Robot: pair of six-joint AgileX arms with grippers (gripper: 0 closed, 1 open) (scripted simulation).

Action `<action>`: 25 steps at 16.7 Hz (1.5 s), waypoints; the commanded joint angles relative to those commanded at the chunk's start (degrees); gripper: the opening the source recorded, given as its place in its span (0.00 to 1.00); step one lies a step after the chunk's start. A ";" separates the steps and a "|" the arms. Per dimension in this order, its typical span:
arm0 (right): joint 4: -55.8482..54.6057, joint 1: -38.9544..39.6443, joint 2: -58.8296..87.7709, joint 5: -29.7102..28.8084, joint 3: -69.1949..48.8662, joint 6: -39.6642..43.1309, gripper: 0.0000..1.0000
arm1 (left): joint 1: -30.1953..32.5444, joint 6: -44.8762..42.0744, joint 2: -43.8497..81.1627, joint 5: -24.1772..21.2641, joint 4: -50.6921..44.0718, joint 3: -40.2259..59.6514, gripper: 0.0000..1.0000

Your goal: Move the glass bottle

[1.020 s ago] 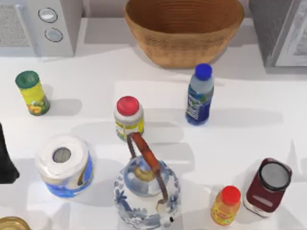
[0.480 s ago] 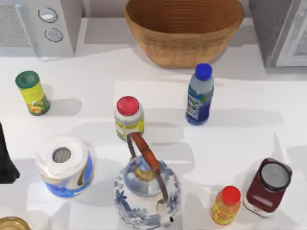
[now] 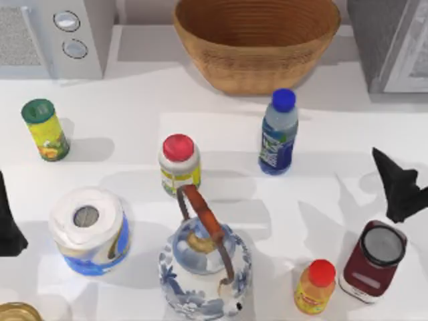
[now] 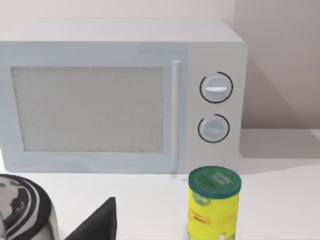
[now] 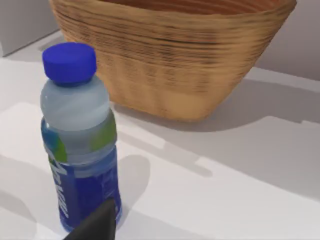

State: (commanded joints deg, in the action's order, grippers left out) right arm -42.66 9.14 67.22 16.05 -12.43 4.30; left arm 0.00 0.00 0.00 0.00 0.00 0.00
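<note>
White tabletop [image 3: 134, 87] fills the top view, with a microwave [image 3: 57, 37] at the back left and a wicker basket [image 3: 257, 43] at the back middle. My right gripper [image 3: 400, 187] sits dark at the right edge; I cannot tell whether its fingers are apart or together. To its left, well apart, the glass bottle [image 3: 278, 134] stands upright just in front of the basket. Just in front of this gripper stands a dark red jar [image 3: 374, 259], with a small orange bottle [image 3: 315, 286] beside that. My left gripper [image 3: 8, 224] is parked at the left edge, its fingers also beyond telling; a paper roll [image 3: 88, 229] stands near it, toward the middle.

From the left wrist, the microwave [image 4: 122, 95] faces the camera and a yellow can [image 4: 214, 202] stands before it.

From the right wrist, the glass bottle [image 5: 80, 135] stands close ahead of a dark fingertip [image 5: 97, 225], apart from it, the basket [image 5: 175, 55] behind.
</note>
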 joint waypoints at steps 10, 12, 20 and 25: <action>-28.21 5.76 39.24 10.14 -9.65 1.50 1.00 | 0.00 0.00 0.00 0.00 0.00 0.00 1.00; -30.59 6.12 42.42 10.90 -10.51 1.74 1.00 | 0.00 0.00 0.00 0.00 0.00 0.00 1.00; -30.94 6.09 43.61 10.97 -11.41 1.79 1.00 | 0.00 0.00 0.00 0.00 0.00 0.00 1.00; -27.77 8.69 48.97 8.62 -20.28 1.18 1.00 | 0.00 0.00 0.00 0.00 0.00 0.00 1.00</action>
State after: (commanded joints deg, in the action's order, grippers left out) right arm -70.44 17.82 116.19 24.67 -32.71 5.47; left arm 0.00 0.00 0.00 0.00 0.00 0.00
